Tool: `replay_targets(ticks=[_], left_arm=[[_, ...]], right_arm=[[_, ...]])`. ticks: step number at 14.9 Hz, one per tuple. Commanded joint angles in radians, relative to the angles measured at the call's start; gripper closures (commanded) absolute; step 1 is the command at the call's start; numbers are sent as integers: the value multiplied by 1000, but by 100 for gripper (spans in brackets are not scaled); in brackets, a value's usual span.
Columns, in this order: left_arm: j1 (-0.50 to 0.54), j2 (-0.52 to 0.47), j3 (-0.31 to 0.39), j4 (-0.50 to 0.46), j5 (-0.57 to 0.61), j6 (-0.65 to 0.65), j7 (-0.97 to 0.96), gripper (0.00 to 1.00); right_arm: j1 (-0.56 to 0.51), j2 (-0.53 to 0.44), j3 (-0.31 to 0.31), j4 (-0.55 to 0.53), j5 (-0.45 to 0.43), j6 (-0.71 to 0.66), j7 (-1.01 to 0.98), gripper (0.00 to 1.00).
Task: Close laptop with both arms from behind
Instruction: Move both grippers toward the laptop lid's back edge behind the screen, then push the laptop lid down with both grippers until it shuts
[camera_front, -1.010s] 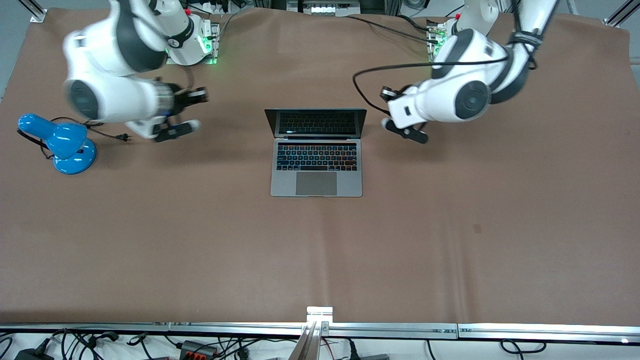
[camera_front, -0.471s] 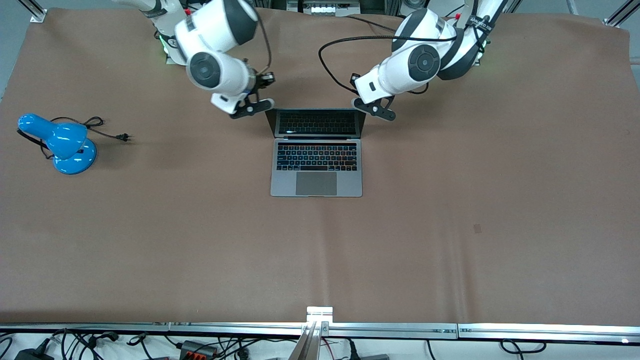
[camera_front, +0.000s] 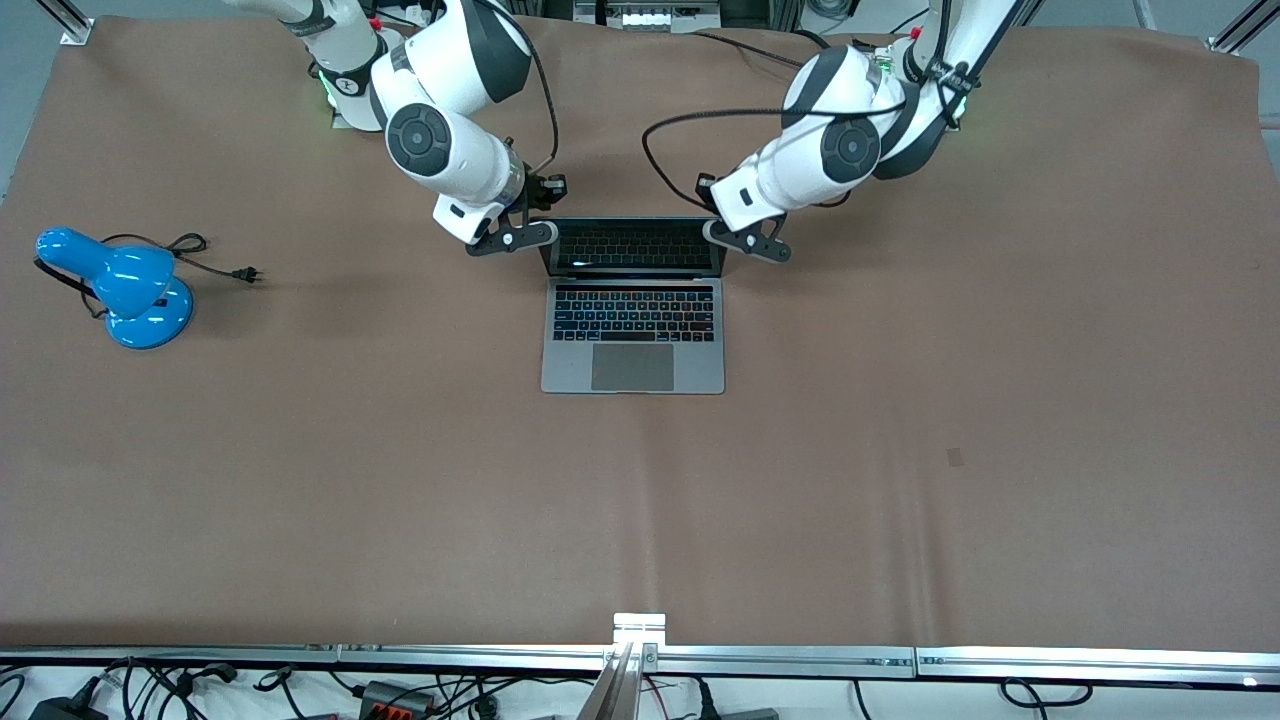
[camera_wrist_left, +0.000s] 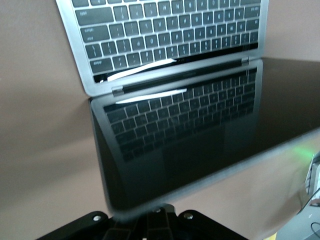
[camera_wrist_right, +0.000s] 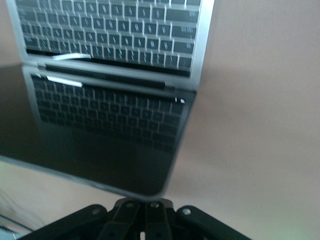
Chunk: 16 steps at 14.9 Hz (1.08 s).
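Note:
The silver-grey laptop (camera_front: 633, 345) stands open in the middle of the table, its dark screen (camera_front: 633, 246) upright and facing the front camera. My right gripper (camera_front: 530, 236) is shut, its fingertips at the lid's upper corner toward the right arm's end. My left gripper (camera_front: 728, 236) is shut at the lid's other upper corner. In the left wrist view the shut fingers (camera_wrist_left: 161, 221) sit right at the corner of the lid (camera_wrist_left: 190, 135). In the right wrist view the shut fingers (camera_wrist_right: 155, 212) sit at the corner of the lid (camera_wrist_right: 100, 135).
A small blue desk lamp (camera_front: 125, 290) with a black cord and plug (camera_front: 245, 272) stands toward the right arm's end of the table. Brown table cover (camera_front: 900, 420) spreads on all sides of the laptop. A metal rail (camera_front: 640, 655) runs along the near edge.
Both arms have swung in from the table's ends to the lid's upper corners. In the last half second both grippers came down onto the lid's top edge. The screen angle looks unchanged.

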Motion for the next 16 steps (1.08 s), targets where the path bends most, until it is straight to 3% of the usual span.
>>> replay_targets(ticks=[1, 4, 10, 16], left_arm=[[8, 70, -2, 61, 27, 16, -1, 100], [15, 164, 12, 144, 153, 16, -73, 100], [6, 305, 44, 265, 283, 17, -113, 100], [3, 455, 59, 333, 443, 91, -159, 100]], right_arm=[[5, 68, 5, 54, 18, 78, 51, 100], [-13, 148, -3, 139, 18, 118, 54, 100], [-76, 304, -15, 318, 7, 118, 52, 100], [-93, 565, -35, 534, 10, 115, 49, 100]])
